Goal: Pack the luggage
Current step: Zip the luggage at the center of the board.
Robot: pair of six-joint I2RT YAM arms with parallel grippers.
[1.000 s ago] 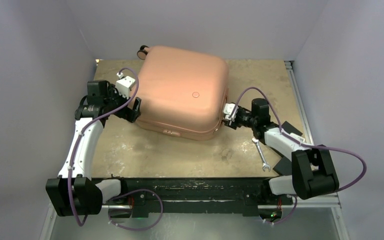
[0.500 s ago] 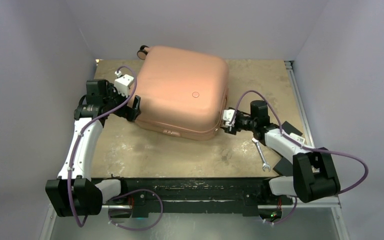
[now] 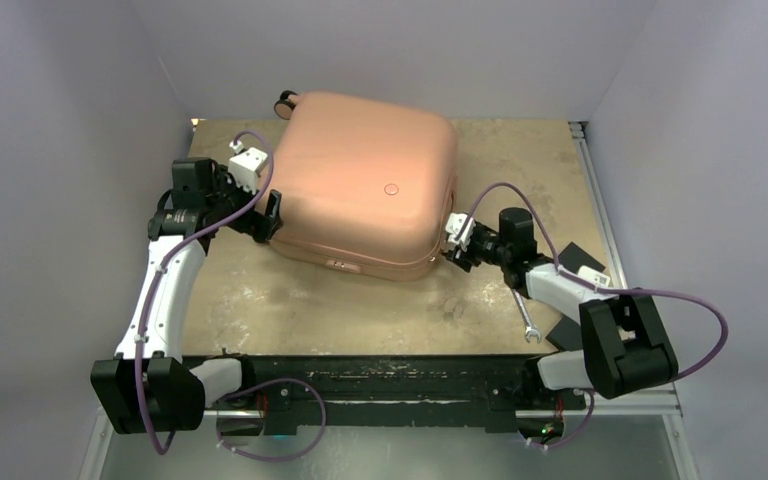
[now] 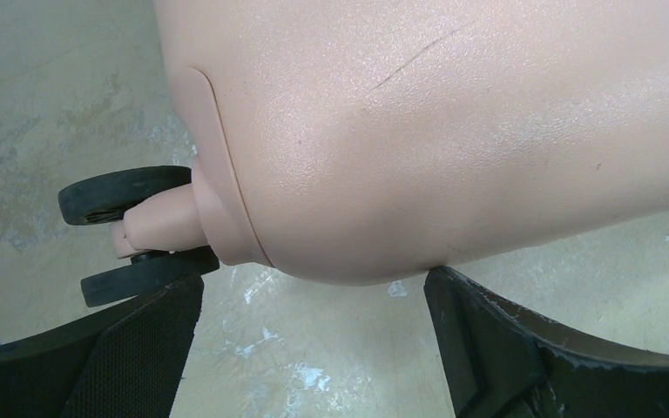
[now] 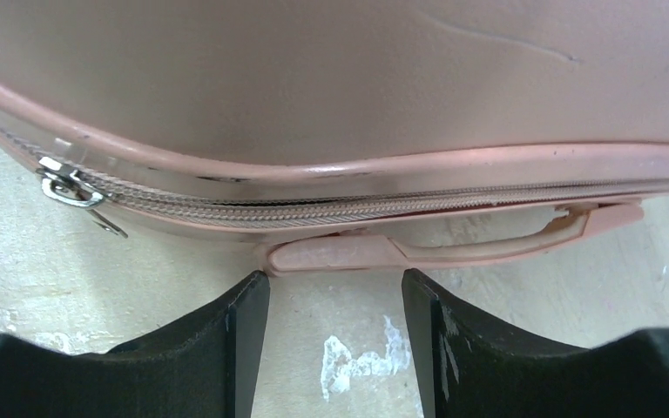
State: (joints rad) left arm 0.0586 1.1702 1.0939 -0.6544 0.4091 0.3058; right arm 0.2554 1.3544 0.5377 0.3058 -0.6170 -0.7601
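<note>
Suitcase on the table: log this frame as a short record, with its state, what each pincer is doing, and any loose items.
suitcase: lid shut, lying flat on the table
left pincer: open, at the wheel corner, holding nothing
right pincer: open, just short of the side handle
zip pull: left of the handle in the right wrist view
loose items: wrench, beside the right arm

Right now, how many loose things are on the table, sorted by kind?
Pink suitcase: 1
Wrench: 1
Flat black pads: 2, both partly hidden by the right arm
Total: 4
</note>
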